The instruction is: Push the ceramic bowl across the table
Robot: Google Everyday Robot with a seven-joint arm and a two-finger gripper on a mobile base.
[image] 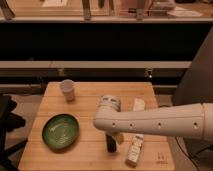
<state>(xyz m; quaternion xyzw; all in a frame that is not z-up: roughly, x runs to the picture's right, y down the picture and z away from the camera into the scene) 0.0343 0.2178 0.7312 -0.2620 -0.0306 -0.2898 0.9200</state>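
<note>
Camera view: ceramic bowl (60, 131) apparently empty; tool (107, 111) nearby.

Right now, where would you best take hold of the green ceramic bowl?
Probably the right rim of the ceramic bowl, pinched from above: it sits upright, wide and shallow, too broad to span. The end effector hangs to its right, over the table.

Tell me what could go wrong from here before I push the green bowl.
1. The ceramic bowl lies near the table's left edge in view, and the tool is to its right over mid-table: a leftward push could send it off.
2. The arm hangs over a dark block and pale boxes; lowering may knock them.
3. A push toward the back could hit the white cup.
</note>
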